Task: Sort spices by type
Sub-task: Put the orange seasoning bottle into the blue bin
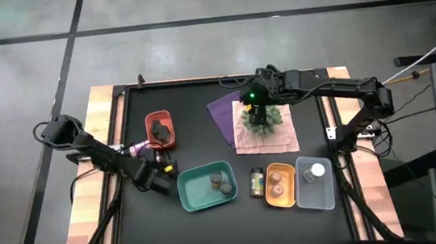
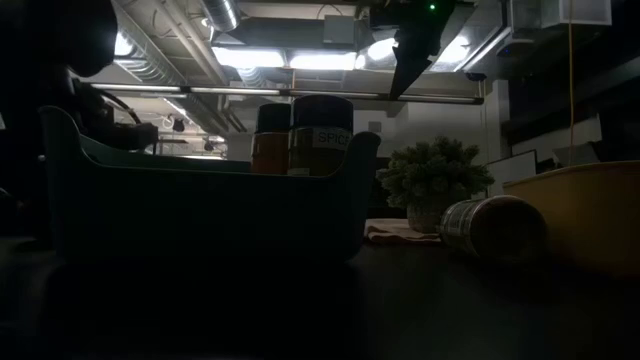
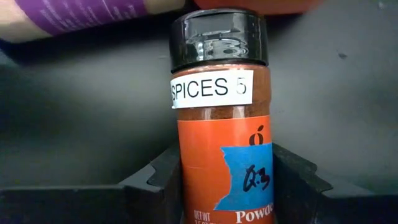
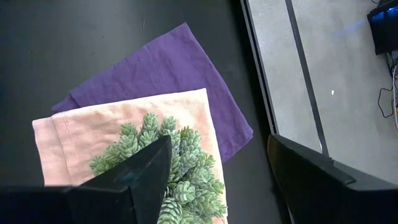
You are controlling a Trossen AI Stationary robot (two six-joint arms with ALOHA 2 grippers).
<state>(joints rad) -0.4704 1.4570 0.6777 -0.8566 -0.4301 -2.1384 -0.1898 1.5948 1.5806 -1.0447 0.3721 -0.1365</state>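
A green plant (image 1: 261,119) sits on a pink cloth (image 1: 272,136) that overlaps a purple cloth (image 1: 225,113), directly under the right gripper (image 1: 258,101). A red tray (image 1: 160,130) lies just beyond the left gripper (image 1: 161,173). A teal tray (image 1: 205,187) is beside that gripper, with an orange tray (image 1: 281,184) and a clear tray (image 1: 315,183) farther along.

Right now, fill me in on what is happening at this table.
The robot is sorting spice jars into trays. The left tool, just left of the teal tray, has a red-labelled spice jar marked SPICES 5 lying between its fingers. Two jars already sit in the teal tray, dark pieces in the red tray, two jars in the orange tray and one in the clear tray. One jar lies on the table. The right tool hangs open over the green plant.
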